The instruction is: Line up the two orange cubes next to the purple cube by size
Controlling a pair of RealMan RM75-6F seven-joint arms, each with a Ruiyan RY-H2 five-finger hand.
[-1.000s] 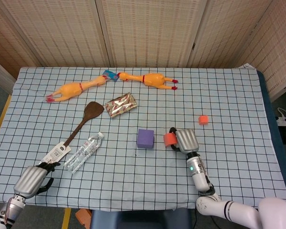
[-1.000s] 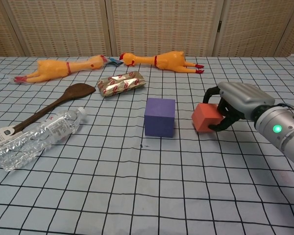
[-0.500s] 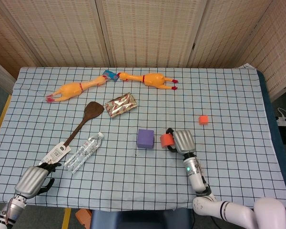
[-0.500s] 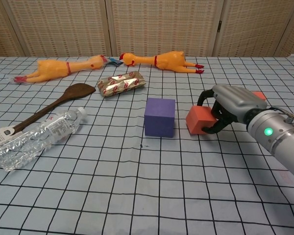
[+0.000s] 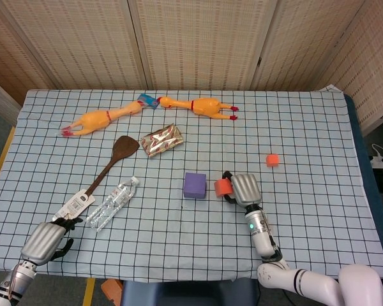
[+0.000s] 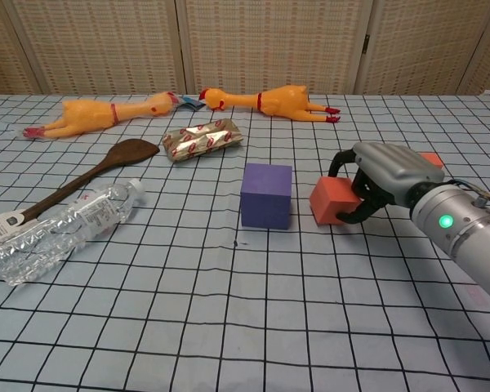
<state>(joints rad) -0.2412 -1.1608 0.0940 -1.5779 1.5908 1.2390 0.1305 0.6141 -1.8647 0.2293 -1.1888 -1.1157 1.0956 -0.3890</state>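
Head view: right hand (image 5: 244,189) grasping the larger orange cube (image 5: 223,187), fingers curled around it from the right side, cube sitting just beside the purple cube (image 5: 195,185) on its right with a narrow strip of cloth between them. Smaller orange cube (image 5: 272,159) well apart, further back and to the right on the checked tablecloth (image 5: 319,210). Left hand (image 5: 45,242) down at the near left corner of the table, fingers half open and holding nothing, close to the tagged end of the wooden spatula (image 5: 105,169) (touching or not, cannot tell).

Chest view: same right hand (image 6: 384,175) wrapped over the larger orange cube (image 6: 333,200), dark fingers (image 6: 355,214) hooked around its near right face, cube resting low at the cloth; purple cube (image 6: 267,195) just left of it, upright and square to the grid. Smaller orange cube (image 6: 429,158) only partly showing behind the hand. Green light glowing on the right forearm (image 6: 461,233).

Elsewhere on the table: crumpled plastic bottle (image 6: 61,229) lying on its side at the left, beside the spatula (image 6: 90,175); shiny foil packet (image 6: 202,139) behind the purple cube; two rubber chickens (image 6: 106,113) (image 6: 269,102) stretched along the far edge, heads near each other.
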